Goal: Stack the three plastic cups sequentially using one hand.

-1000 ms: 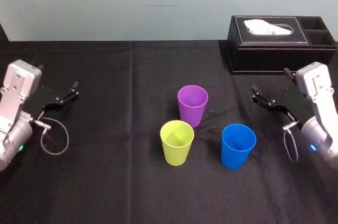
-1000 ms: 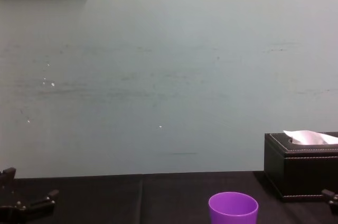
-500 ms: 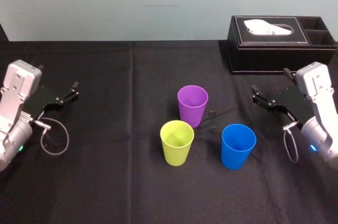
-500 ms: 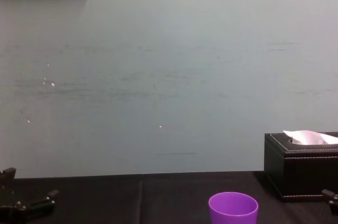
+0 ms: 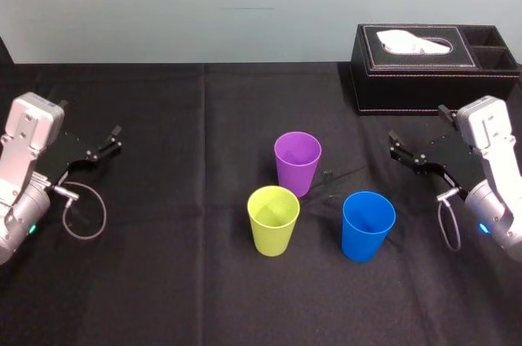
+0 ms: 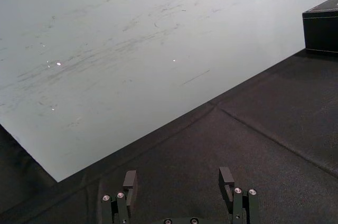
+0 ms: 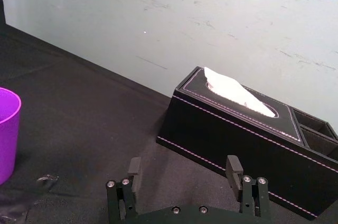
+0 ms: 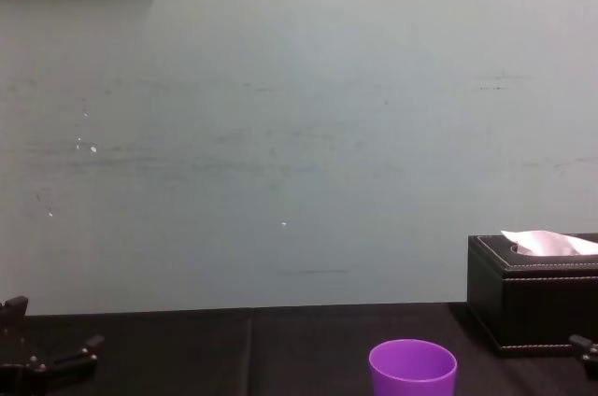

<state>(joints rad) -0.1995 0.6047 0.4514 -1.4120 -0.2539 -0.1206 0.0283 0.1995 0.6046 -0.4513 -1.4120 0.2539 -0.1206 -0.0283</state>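
Black desk (image 5: 163, 297), pale wall (image 5: 245, 3). 1 purple cup (image 5: 298, 162), 1 yellow-green cup (image 5: 273, 219), 1 blue cup (image 5: 368, 225); 1 tissue box (image 5: 424, 77); left gripper (image 6: 178, 176), right gripper (image 7: 183, 165), both spread.

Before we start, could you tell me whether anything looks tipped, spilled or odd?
Nothing stands out: the purple cup, yellow-green cup and blue cup stand upright and apart, and the left gripper and right gripper sit open at the sides.

Soft, even light brightens the pale wall (image 8: 299, 134), and the black tablecloth (image 5: 163, 281) looks dim and matte.
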